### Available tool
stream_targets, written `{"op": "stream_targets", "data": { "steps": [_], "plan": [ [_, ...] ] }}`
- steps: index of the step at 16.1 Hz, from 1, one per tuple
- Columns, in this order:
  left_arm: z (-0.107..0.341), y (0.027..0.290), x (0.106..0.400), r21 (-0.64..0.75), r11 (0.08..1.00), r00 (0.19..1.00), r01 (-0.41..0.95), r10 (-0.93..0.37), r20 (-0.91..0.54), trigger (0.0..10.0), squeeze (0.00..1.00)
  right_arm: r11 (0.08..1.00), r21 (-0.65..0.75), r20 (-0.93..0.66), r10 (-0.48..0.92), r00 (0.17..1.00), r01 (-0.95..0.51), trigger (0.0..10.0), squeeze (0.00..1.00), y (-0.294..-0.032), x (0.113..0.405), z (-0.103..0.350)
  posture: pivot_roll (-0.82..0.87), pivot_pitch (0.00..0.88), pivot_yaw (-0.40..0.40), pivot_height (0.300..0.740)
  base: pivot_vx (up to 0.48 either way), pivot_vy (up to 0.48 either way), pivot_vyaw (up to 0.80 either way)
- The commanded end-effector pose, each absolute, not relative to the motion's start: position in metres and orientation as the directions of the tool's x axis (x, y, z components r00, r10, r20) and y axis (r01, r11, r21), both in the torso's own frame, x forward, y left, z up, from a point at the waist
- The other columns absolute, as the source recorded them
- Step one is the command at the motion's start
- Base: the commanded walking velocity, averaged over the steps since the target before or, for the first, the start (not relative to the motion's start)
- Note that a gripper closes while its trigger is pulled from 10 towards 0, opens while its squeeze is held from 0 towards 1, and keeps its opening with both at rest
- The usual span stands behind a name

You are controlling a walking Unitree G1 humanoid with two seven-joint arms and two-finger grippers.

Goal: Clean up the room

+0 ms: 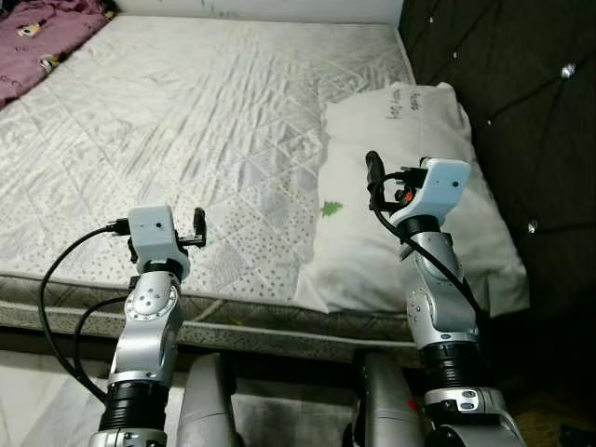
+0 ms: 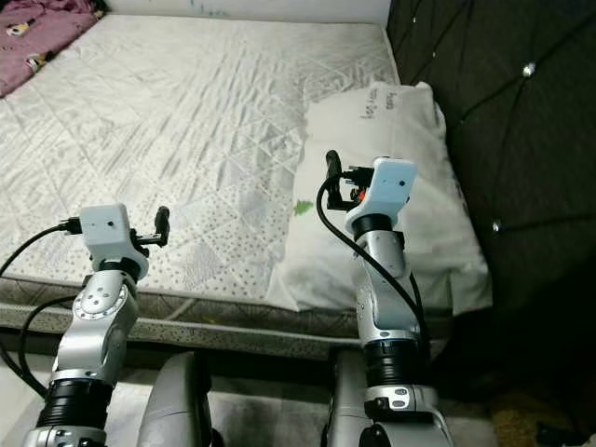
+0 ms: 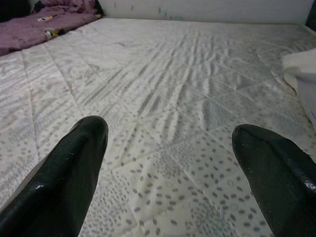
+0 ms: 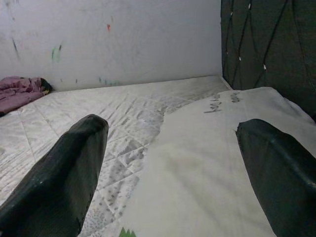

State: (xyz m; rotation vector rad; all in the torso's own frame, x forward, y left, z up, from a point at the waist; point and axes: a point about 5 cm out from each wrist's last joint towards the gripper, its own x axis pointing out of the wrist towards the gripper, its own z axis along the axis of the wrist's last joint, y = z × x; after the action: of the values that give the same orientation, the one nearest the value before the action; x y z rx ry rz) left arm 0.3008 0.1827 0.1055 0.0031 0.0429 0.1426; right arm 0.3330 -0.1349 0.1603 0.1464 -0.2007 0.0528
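Bedroom scene: you are standing at the near edge of a mattress (image 1: 214, 121) with a quilted white cover, a dark tufted headboard (image 1: 521, 102) running along its right side. Your left gripper (image 3: 170, 163) is hovering just over the near edge of the mattress, fingers spread wide, nothing between them. Your right gripper (image 4: 170, 173) is raised a bit higher, also spread wide and empty, and it is pointing over the white pillow (image 1: 410, 196), which is lying directly under and ahead of it, against the headboard and hanging a little over the mattress edge. Far beyond your left gripper, at the far left corner, a purple blanket (image 1: 42, 37) is lying bunched up.

Pillow is probably the thing to tidy. Judging by its look, it is soft, light and floppy, so it will be sagging and folding when lifted; fabric is not slippery or fragile. You should be pinching a thick fold at the near corner or along the near edge, gathering cover and filling together. Two-gripper hold would be keeping it from drooping.
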Motion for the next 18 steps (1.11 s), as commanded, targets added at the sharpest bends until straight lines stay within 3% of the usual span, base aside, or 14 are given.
{"op": "stream_targets", "data": {
  "steps": [1,7,10,16,18],
  "plan": [
    [0.109,0.188,0.299,0.015,0.987,0.987,-0.158,0.158,-0.022,10.0,0.0,0.989,0.132,0.208,0.043,0.977,-0.071,10.0,0.0,-0.133,0.333,0.162,0.05,0.0,0.004,0.628,0.0,0.0,0.0],
    [0.106,0.175,0.296,0.021,0.995,0.995,-0.101,0.101,-0.024,10.0,0.0,0.995,0.092,0.18,0.011,0.984,-0.028,10.0,0.0,-0.136,0.326,0.157,0.03,0.0,-0.002,0.673,0.0,0.0,0.0],
    [0.099,0.171,0.291,0.019,0.996,0.995,-0.089,0.09,-0.05,10.0,0.0,0.998,0.058,0.159,0.027,0.987,-0.036,10.0,0.0,-0.133,0.32,0.15,0.03,0.0,-0.004,0.673,0.0,0.0,0.0],
    [0.091,0.168,0.285,0.02,0.997,0.993,-0.074,0.076,-0.091,10.0,0.0,0.998,0.04,0.117,-0.043,0.992,0.038,10.0,0.0,-0.144,0.319,0.144,0.03,0.0,-0.011,0.738,0.0,0.0,0.0],
    [0.087,0.163,0.285,0.001,0.999,0.992,-0.051,0.051,-0.114,10.0,0.0,0.999,0.038,0.115,-0.043,0.992,0.039,10.0,0.0,-0.144,0.319,0.144,0.02,0.0,-0.012,0.74,0.0,0.0,0.0]
  ]
}}
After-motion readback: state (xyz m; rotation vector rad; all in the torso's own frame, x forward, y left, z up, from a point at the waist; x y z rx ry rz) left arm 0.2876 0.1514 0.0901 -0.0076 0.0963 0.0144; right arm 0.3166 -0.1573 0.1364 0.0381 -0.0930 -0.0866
